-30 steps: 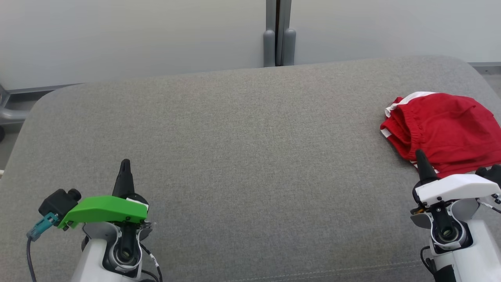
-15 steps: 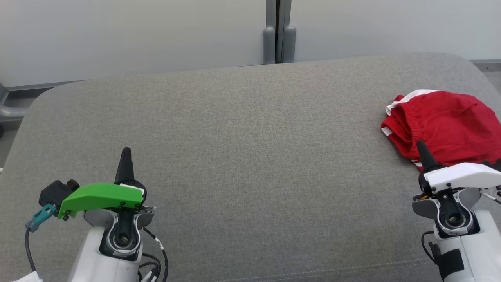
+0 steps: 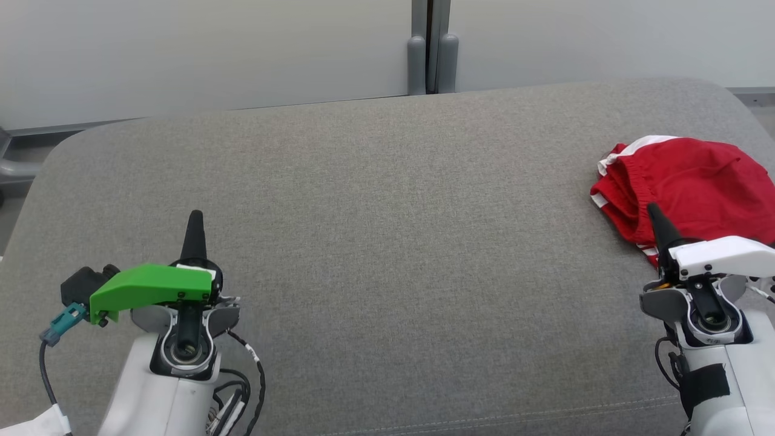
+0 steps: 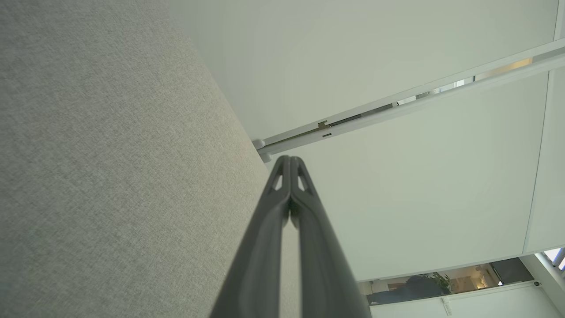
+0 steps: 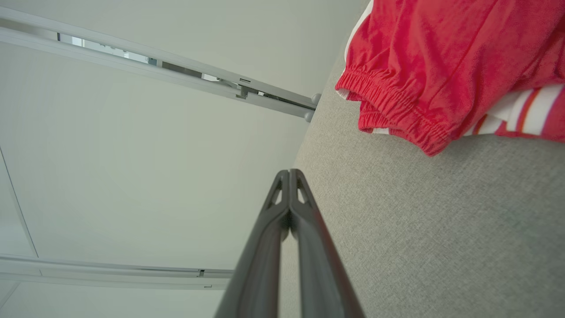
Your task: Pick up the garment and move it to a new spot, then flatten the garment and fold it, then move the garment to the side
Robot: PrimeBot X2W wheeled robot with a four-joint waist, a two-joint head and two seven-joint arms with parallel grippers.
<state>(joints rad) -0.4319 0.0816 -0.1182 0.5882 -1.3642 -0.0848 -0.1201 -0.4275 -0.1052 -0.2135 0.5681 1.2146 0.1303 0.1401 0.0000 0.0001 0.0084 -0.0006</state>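
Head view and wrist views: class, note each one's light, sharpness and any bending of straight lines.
Head view: soft even light, no hard shadows on the grey cushion; red garment sharp but cropped at the right edge. Left wrist view: cushion weave crisp. Right wrist view: garment hem crisp; wide-angle bows the wall line at left.

My left gripper (image 3: 195, 219) carries a green plastic cover (image 3: 151, 284), a teal connector (image 3: 60, 324) and black cables (image 3: 257, 375). My right gripper (image 3: 655, 212) has a white plastic cover (image 3: 723, 255) and a black strap (image 3: 702, 389).

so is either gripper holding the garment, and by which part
Nothing held: left gripper and right gripper are shut and empty; the garment lies free on the cushion.
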